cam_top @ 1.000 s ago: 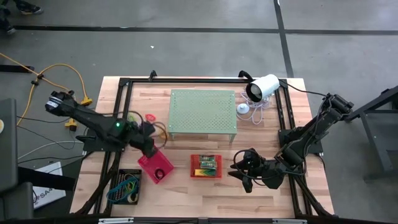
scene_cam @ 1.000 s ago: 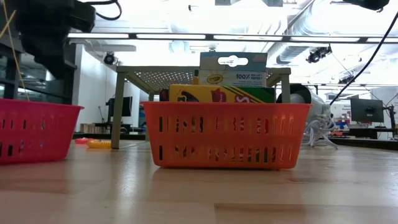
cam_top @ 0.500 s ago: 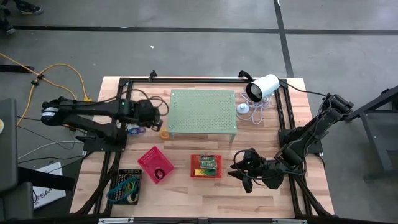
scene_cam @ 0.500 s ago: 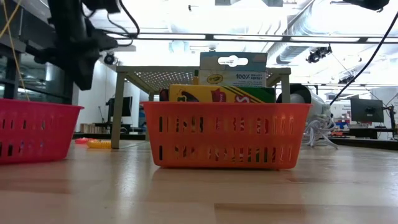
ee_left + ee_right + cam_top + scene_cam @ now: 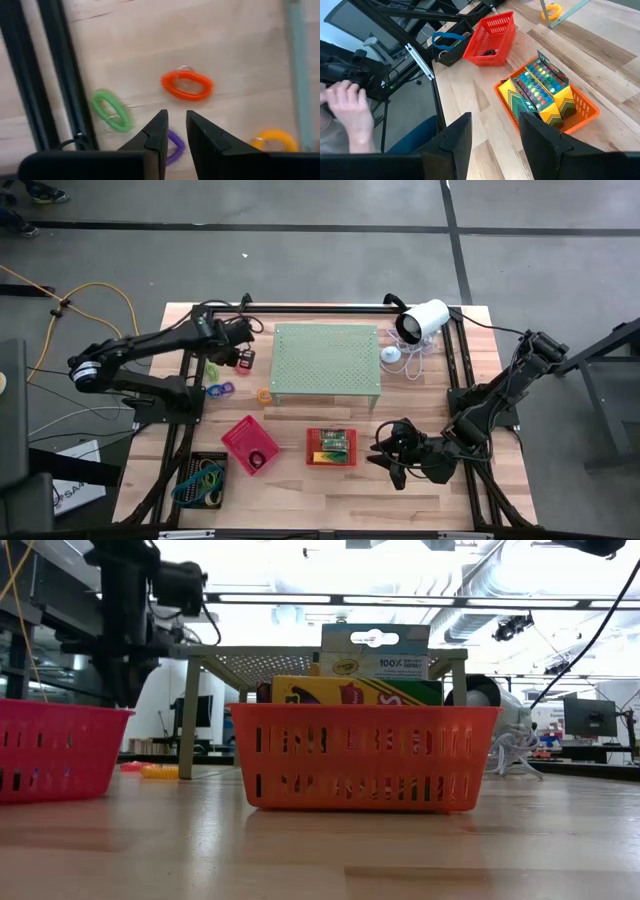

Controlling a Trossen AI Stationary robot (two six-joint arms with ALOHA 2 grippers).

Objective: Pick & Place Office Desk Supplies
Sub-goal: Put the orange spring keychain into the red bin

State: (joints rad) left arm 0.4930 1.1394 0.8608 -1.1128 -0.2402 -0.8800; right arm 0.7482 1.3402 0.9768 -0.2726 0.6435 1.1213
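We find the left hand raised over the far left of the surface, just left of the pale green perforated stand. In its wrist view the fingers stand almost together with only a narrow gap, and nothing lies between them.

Below that hand, loose coil rings lie on the bare wood: an orange-red ring, a green ring beside the black frame rail, a purple ring partly hidden behind the fingers, and a yellow ring near the stand's leg.

The pink tray sits nearer on the left, with a dark item inside. The black tray at the near left corner holds green and blue bands. The orange-red tray in the middle holds crayon packs.

The right hand is held high at the near right, just right of the orange-red tray, its fingers partly open and empty.
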